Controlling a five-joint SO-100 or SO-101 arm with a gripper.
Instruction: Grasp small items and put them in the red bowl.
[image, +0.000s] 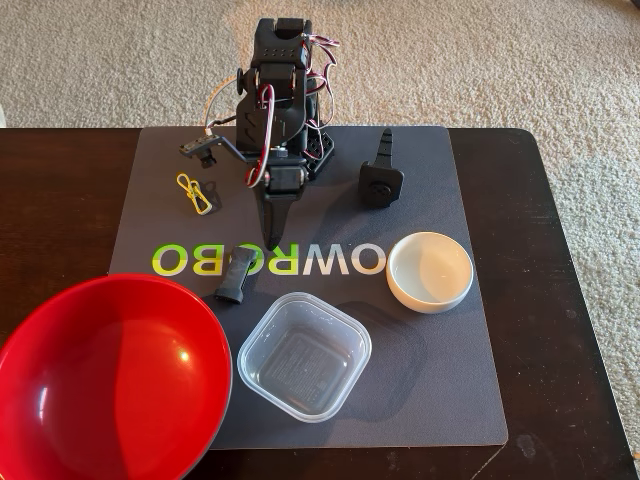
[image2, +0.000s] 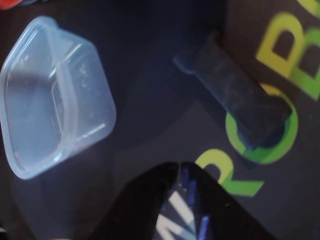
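Five small items lie outside the large glossy red round plastic bowl (image: 110, 375) — black gripper (image2: 179, 167) clenched, empty, short black bar (image2: 235, 100) at its one o'clock.

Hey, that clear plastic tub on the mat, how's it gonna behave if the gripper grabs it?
The clear tub looks thin-walled and empty, so probably light and a bit flexible. Its glossy rim may slip between the fingers. Sitting flat and wide, it seems unlikely to tip or roll.

Fixed view: red bowl (image: 110, 375) cropped by left and bottom edges. Wrist view: blurred; tool (image2: 181, 172) and clear tub (image2: 52, 100) in view; jaw gap indistinct.
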